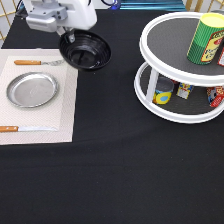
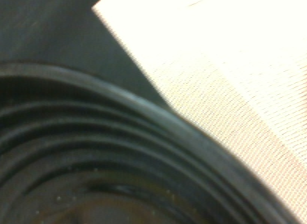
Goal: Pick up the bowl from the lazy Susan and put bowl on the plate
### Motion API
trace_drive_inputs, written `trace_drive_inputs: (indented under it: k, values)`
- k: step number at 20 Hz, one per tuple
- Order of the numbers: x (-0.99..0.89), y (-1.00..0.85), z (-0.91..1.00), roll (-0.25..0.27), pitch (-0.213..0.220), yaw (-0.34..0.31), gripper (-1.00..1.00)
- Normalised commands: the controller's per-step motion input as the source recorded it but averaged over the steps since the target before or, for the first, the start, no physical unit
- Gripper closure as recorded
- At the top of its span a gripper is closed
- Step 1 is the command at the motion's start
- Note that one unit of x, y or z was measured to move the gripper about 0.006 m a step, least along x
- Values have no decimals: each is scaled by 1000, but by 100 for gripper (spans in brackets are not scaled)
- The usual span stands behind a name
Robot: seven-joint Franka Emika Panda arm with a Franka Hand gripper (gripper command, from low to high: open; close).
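Claw at the exterior view's top left, pinching the upper-left rim of the bowl, which hangs off it toward the view's lower right, off the lazy Susan and over the black bench. The plate lies on the placemat down-left of the bowl, near but apart, bowl edge just reaching the mat's corner. Wrist view: dark bowl rim beside mat weave.

Ridged black bowl rim over pale woven placemat
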Motion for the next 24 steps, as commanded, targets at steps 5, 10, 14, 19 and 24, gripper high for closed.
trace_drive_inputs:
  k: [5,10,14,19,24]
  values:
    - [-2,-263,-325,0,-63,-288,100]
    - [-89,-313,-257,0,-95,-269,100]
    - [-95,-431,-82,0,-95,-222,100]
    - [-109,-581,0,0,-87,-163,100]
    - [-355,-549,-271,-24,-131,-153,100]
